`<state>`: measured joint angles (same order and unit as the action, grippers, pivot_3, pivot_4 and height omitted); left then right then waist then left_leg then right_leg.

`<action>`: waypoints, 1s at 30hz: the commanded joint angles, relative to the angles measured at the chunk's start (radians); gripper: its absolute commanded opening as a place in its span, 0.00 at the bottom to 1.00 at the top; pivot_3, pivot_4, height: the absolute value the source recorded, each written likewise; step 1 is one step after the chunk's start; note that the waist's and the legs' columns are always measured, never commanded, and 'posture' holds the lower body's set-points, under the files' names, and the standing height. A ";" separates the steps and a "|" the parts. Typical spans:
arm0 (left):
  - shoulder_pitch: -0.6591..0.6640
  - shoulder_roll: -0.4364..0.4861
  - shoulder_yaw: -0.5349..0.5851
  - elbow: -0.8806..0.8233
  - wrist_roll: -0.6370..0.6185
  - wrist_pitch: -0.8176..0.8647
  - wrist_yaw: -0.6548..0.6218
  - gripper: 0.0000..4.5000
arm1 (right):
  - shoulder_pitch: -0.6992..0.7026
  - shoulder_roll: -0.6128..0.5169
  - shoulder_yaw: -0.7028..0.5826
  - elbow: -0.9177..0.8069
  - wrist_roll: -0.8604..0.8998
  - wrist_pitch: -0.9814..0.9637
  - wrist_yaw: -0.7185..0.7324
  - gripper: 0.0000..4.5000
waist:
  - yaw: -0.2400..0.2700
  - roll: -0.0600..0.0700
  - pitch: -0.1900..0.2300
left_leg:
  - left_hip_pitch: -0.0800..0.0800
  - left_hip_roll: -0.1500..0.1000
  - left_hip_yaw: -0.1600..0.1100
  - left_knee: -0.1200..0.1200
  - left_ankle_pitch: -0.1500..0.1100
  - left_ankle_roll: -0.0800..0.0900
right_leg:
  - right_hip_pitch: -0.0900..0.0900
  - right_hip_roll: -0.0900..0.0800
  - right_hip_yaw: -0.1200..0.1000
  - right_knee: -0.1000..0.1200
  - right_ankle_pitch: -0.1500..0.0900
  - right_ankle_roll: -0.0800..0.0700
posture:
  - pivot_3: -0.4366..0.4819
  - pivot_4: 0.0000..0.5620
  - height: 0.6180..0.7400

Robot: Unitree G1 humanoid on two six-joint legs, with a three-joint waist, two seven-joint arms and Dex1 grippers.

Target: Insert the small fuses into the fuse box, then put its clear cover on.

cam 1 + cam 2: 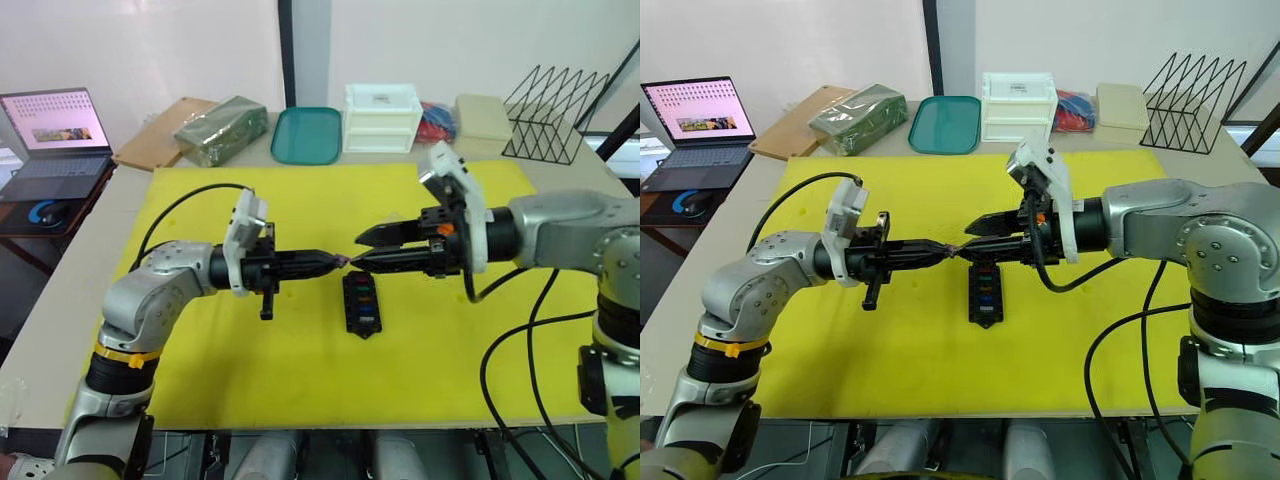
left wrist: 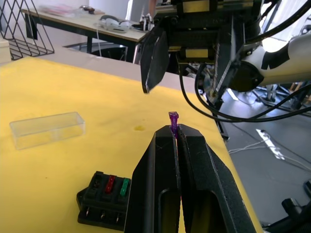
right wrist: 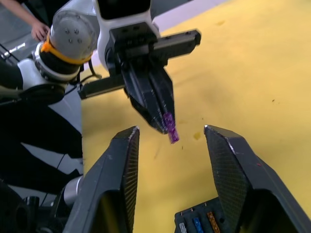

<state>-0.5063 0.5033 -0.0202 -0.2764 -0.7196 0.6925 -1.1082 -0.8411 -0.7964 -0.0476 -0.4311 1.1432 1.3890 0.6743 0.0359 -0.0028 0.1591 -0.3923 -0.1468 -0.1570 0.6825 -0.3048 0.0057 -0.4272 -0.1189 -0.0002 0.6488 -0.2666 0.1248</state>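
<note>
The left hand (image 2: 176, 138) is clamped on a purple fuse (image 2: 173, 122), held above the yellow mat near the desk's middle. The right hand (image 3: 170, 133) faces it with fingers spread, still short of the fuse. The fuse box (image 1: 361, 303) lies just below them; the clear cover (image 2: 47, 128) rests apart on the mat.
</note>
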 commanded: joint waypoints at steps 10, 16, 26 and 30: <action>-0.006 0.021 0.022 -0.021 -0.019 -0.023 0.009 0.00 | -0.024 0.002 0.041 0.001 -0.057 -0.060 0.032 0.36 | 0.000 0.000 0.000 | 0.000 0.000 0.000 0.000 0.000 0.000 | 0.000 0.000 0.000 0.000 0.000 0.000 | 0.48 0.27 1.00; -0.007 0.031 0.020 -0.012 -0.014 -0.032 0.005 0.00 | -0.022 -0.002 0.059 -0.011 -0.079 -0.081 0.051 0.36 | 0.000 0.000 0.000 | 0.000 0.000 0.000 0.000 0.000 0.000 | 0.000 0.000 0.000 0.000 0.000 0.000 | 0.48 0.27 1.00; -0.010 0.028 0.014 -0.012 -0.017 -0.028 0.016 0.00 | -0.022 0.007 0.077 -0.005 -0.120 -0.110 0.060 0.36 | 0.000 0.000 0.000 | 0.000 0.000 0.000 0.000 0.000 0.000 | 0.000 0.000 0.000 0.000 0.000 0.000 | 0.48 0.27 1.00; -0.007 0.029 0.014 -0.014 -0.017 -0.028 0.019 0.00 | -0.019 0.010 0.086 -0.007 -0.136 -0.115 0.066 0.36 | 0.000 0.000 0.000 | 0.000 0.000 0.000 0.000 0.000 0.000 | 0.000 0.000 0.000 0.000 0.000 0.000 | 0.48 0.27 1.00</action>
<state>-0.5062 0.5303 -0.0201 -0.2759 -0.7239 0.6810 -1.0889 -0.8413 -0.7921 0.0446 -0.4264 1.0136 1.2973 0.7327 0.0361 -0.0028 0.1591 -0.3924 -0.1469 -0.1570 0.6824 -0.3048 0.0057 -0.4272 -0.1189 -0.0002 0.6486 -0.2666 0.1248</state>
